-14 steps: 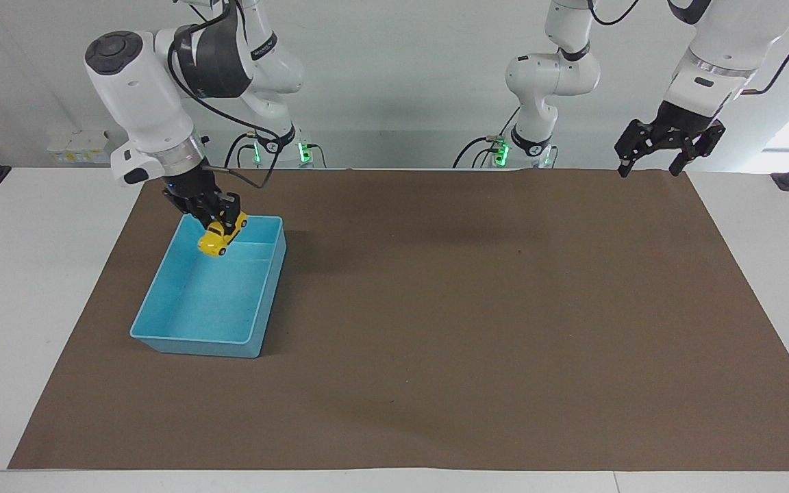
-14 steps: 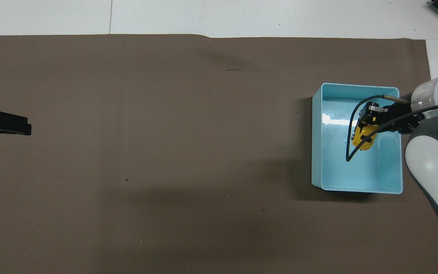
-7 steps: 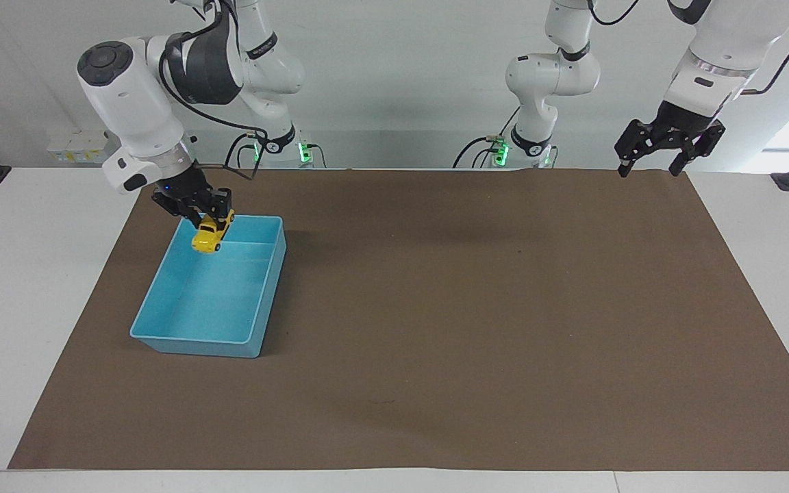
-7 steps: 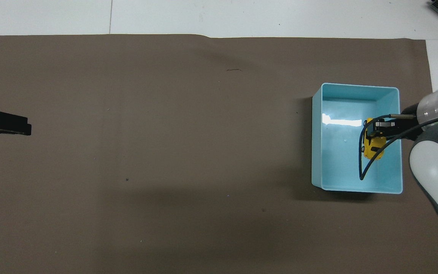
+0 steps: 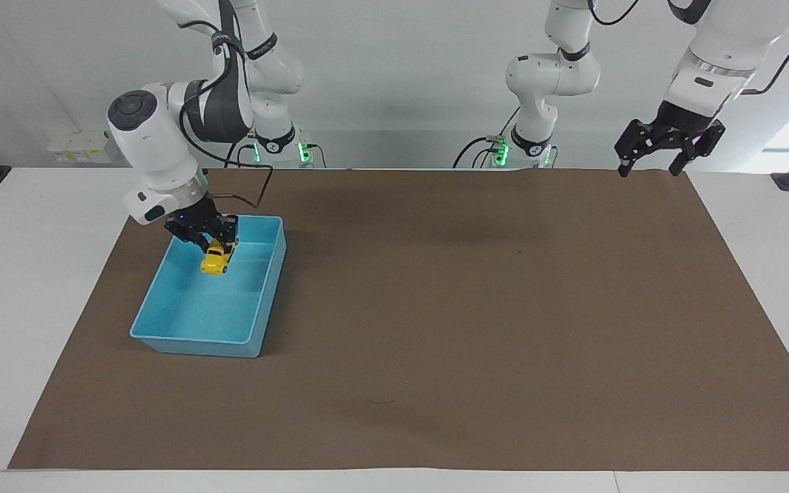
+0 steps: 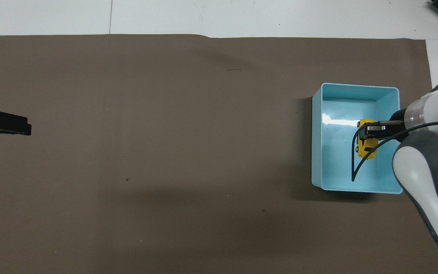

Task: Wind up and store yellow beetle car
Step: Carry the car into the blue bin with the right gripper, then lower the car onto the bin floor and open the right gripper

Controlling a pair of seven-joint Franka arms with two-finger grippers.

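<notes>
While the left gripper (image 5: 649, 163) waits with jaws spread, the right gripper's (image 5: 211, 243) jaws clasp the yellow beetle car (image 5: 215, 259) above the light-blue bin (image 5: 192, 339).

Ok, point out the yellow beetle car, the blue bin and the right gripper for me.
yellow beetle car (image 5: 215, 263): facing view, on its rounded roof.
blue bin (image 5: 196, 343): facing view, on the wall farthest from the robots.
right gripper (image 5: 211, 241): facing view, between its fingers, above the car.

The light-blue bin (image 5: 189, 339) is open on top, its walls the only barrier, and the right gripper (image 5: 214, 241) with the yellow beetle car (image 5: 215, 261) hangs above the part nearest the robots. Around the bin, bare brown mat (image 5: 490, 329).
</notes>
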